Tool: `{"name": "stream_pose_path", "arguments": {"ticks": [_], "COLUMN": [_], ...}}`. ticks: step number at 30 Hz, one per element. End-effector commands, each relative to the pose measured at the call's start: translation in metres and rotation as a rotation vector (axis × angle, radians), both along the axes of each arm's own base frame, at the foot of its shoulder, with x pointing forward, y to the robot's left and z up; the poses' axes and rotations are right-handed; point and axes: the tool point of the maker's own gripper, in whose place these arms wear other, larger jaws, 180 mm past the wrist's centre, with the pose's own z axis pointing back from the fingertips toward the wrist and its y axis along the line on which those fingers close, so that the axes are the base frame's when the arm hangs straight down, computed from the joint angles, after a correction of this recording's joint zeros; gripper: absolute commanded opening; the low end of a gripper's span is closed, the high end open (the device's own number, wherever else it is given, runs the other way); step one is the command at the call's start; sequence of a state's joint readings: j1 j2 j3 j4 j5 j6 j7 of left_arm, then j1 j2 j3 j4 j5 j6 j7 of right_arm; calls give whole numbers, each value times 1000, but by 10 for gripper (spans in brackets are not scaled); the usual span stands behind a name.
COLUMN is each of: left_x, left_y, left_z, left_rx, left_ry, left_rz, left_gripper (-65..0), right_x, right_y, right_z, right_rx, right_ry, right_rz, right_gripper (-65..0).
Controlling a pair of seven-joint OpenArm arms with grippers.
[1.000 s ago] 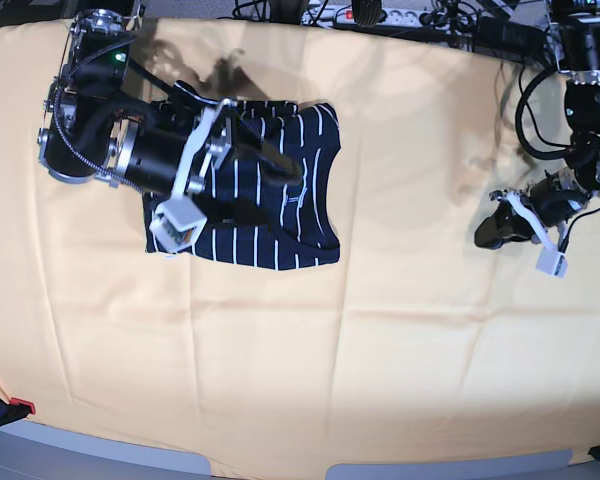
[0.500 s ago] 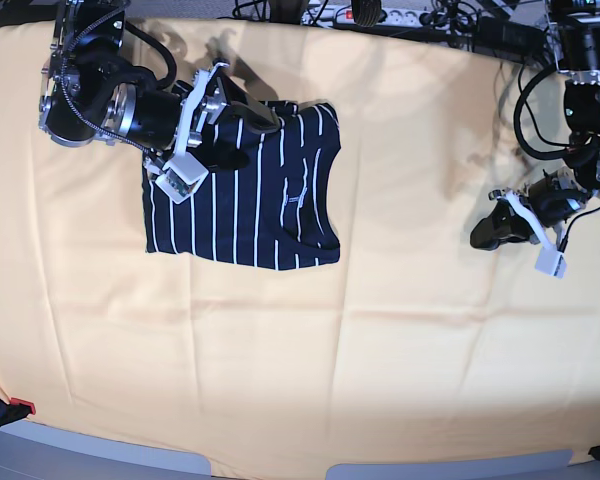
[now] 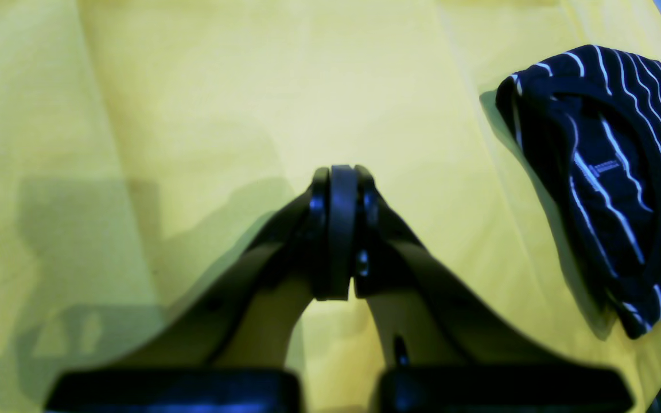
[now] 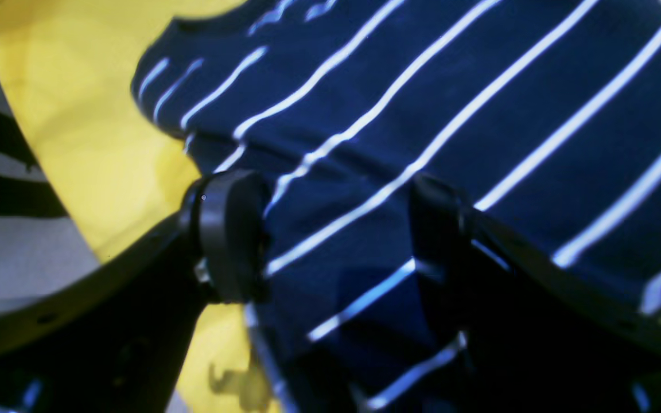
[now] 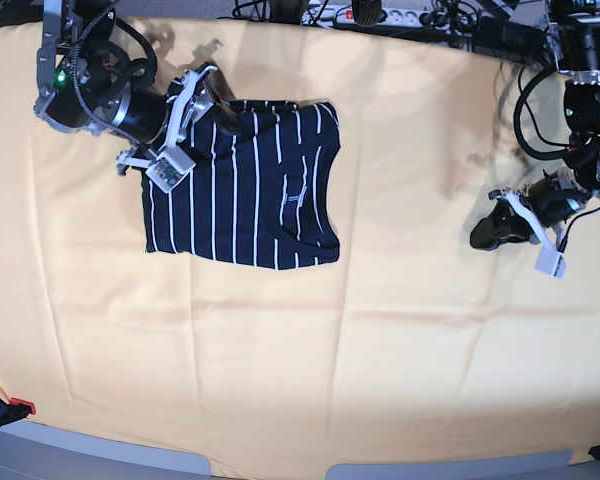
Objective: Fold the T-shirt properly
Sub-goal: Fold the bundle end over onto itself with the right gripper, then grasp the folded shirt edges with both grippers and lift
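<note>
The T-shirt (image 5: pixel 242 185) lay folded into a rough rectangle on the yellow-covered surface (image 5: pixel 380 350), toward its far left in the base view. The right gripper (image 4: pixel 336 235) hung over the shirt's upper left corner with its fingers (image 4: pixel 230 229) spread wide, holding nothing; its arm hid that corner in the base view, and the tips did not touch the cloth. The left gripper (image 3: pixel 339 229) sat well apart from the shirt near the surface's right edge, fingers pressed together and empty. Its wrist view cut off the shirt's far side.
</note>
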State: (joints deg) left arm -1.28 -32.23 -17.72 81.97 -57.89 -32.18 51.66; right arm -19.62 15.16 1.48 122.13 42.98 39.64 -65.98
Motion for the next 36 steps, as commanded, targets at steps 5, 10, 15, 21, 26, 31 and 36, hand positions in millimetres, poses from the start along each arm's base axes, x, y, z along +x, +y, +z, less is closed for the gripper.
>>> {"name": "stream_pose_path", "arguments": {"ticks": [5,10,15,21,26,31,36], "left_x": [8,9,9,0,-25,-50,-109], "left_y": [3,2,1,-16,-50,-91,-157], "left_z": [20,22,23,37,65,80,80], "left_rx": [-12,-24,-35,-114,-251,-189,-80], "left_ry": [-62,-65,-69,-105,-101,-136,-164], "left_rz": [-3,-4,-4,-102,-287,-459,-719], "left_gripper": [-650,-650,-650,-650,-650,-650,-650], "right_x": [-15,-13,-18,-38,-20,18,54], "right_y": [22,25,27,44,45,22,-2], "right_z": [-2,6,9,36,66,76,84], "right_rx": [15,21,18,106,117,1,-102], "right_ry": [16,-15,-6,9,-151,-317,-453], "right_rz": [83,92,107,206,183,108,75], "right_gripper": [-557,-650,-650,-563,-459,-650,-650]}}
